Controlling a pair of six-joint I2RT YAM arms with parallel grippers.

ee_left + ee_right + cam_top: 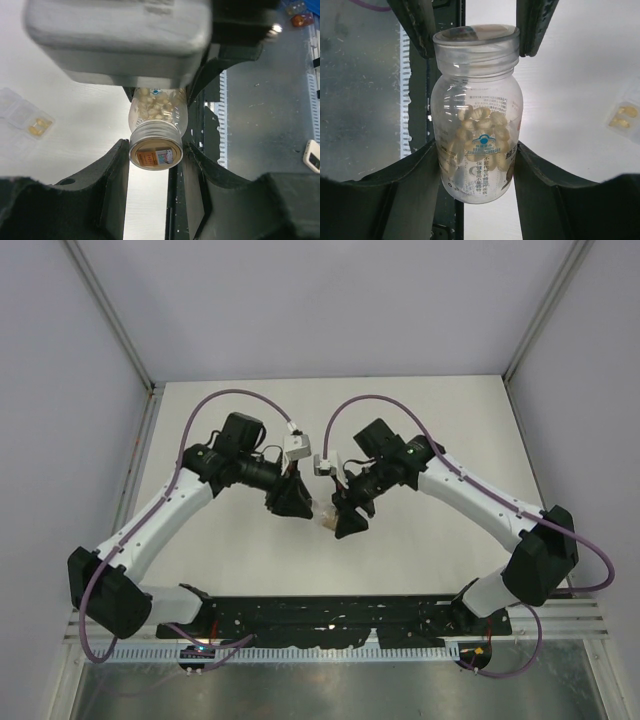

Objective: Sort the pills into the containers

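- The left gripper [155, 159] clamps the ribbed screw cap [155, 150] of a clear plastic pill bottle [476, 145], while the right gripper [476, 170] squeezes the bottle's body above mid-table.
- Pale tan pills [480, 130] sit inside (cap on, apparently unopened).
- At nine o'clock in the left wrist view, a clear compartment box [17, 112] holds a few yellow pills [40, 127]. Most of the sorting looks to be ahead.

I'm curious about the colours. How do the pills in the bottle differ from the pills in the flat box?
The bottle pills are pale cream; the box pills are golden yellow. The bottle pills are many, heaped; the box pills are just a few. Both sit inside clear plastic.
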